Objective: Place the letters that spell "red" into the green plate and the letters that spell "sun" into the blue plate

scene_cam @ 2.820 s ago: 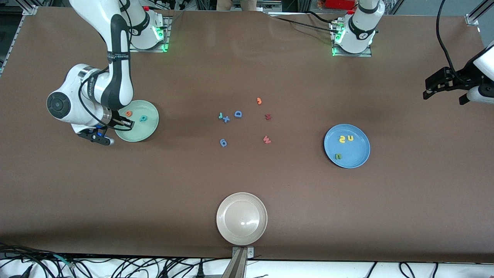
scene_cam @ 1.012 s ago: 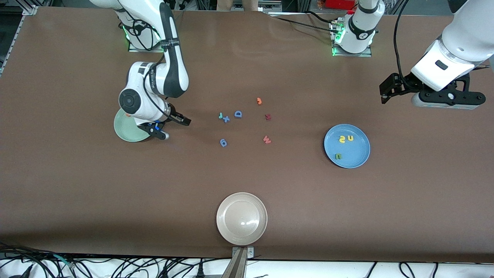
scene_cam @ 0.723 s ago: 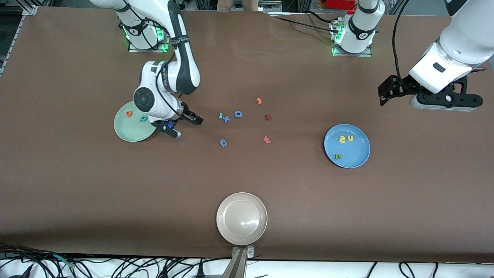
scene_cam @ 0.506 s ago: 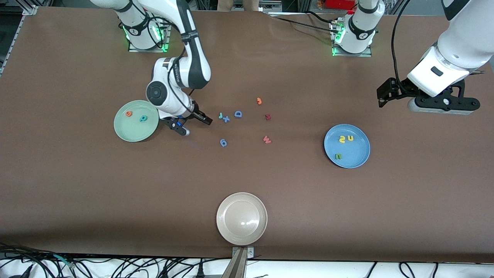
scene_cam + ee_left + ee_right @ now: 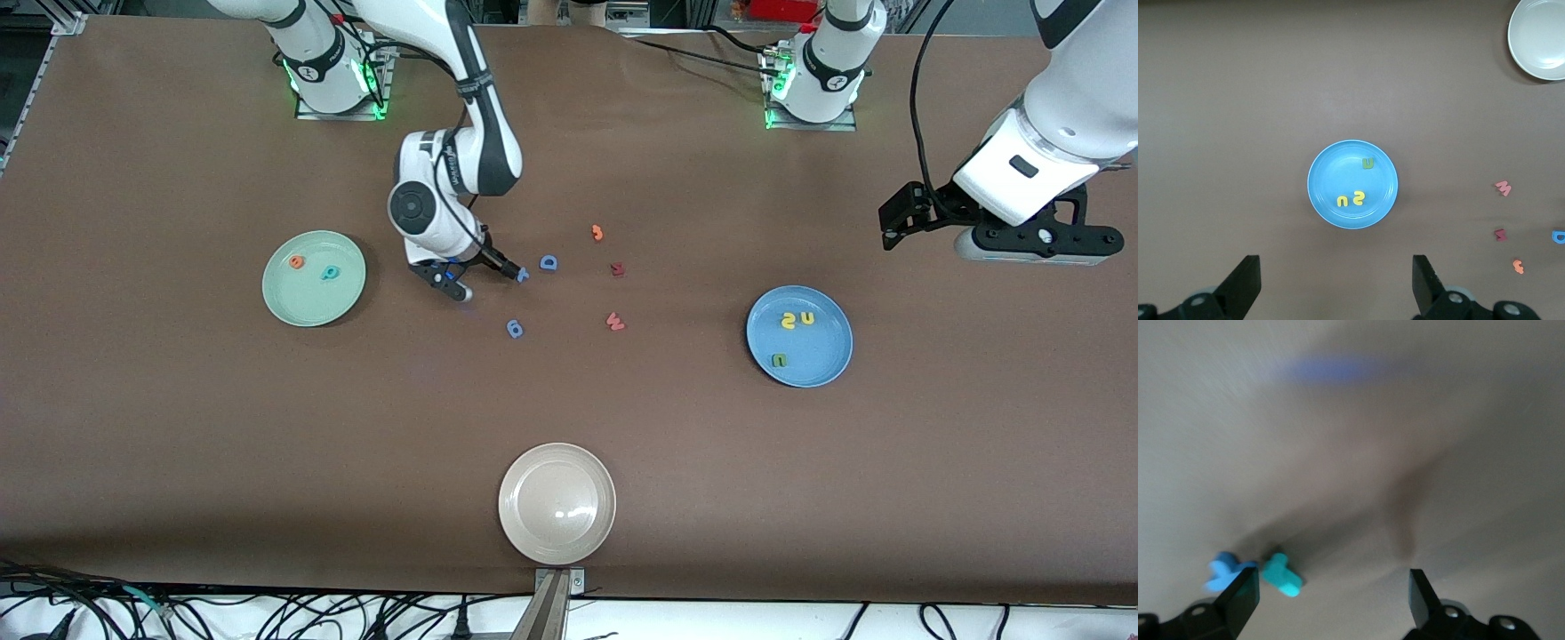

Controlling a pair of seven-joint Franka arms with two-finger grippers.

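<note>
Right gripper (image 5: 480, 277): low over the table's middle, fingers spread wide, nothing between them; one fingertip (image 5: 1238, 597) sits just beside the teal r (image 5: 1281, 575) and a blue letter (image 5: 1223, 568) touching it
Green plate (image 5: 293, 307): toward the right arm's end of the table; holds the orange e (image 5: 296, 261) and the teal d (image 5: 330, 272), apart from each other
Blue plate (image 5: 822, 369): toward the left arm's end; holds the yellow s (image 5: 788, 321), yellow u (image 5: 807, 317) and green n (image 5: 778, 360)
Left gripper (image 5: 1335, 283): waits high above the table near its own end, fingers wide apart, empty
Beige plate (image 5: 597, 532): at the table edge nearest the front camera
</note>
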